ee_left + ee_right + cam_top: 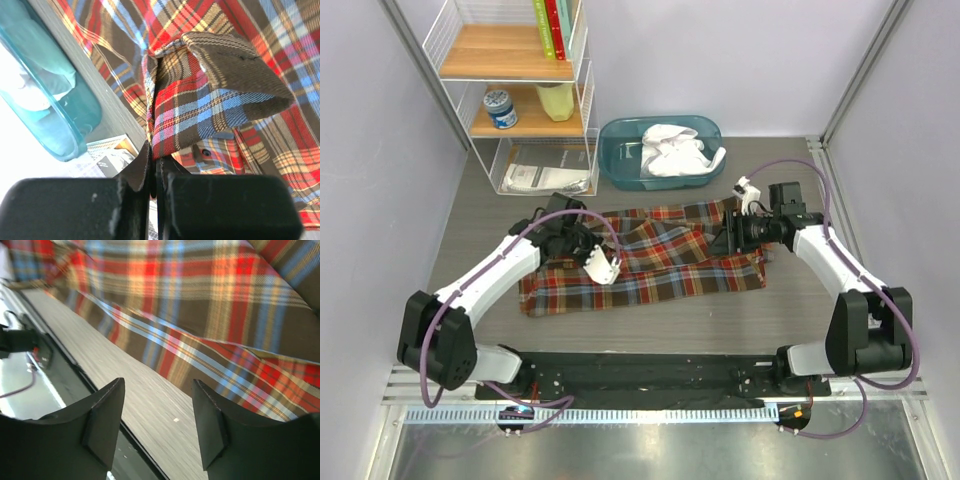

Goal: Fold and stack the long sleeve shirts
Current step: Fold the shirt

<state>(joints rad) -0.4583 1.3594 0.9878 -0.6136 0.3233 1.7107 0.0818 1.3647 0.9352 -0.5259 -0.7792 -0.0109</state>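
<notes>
One plaid shirt (660,265), one white shirt (675,152), one teal bin (620,140), one wire shelf (510,50).

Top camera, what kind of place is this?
Probably a robot practice booth for folding laundry: a plaid shirt held by the left gripper on the table, a white shirt in a teal bin, a wire shelf.

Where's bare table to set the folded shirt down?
Bare table runs between the plaid shirt and the arm bases, and in the back right corner beside the teal bin. Back left is crowded: wire shelf and bin sit near the shirt's far edge.
</notes>
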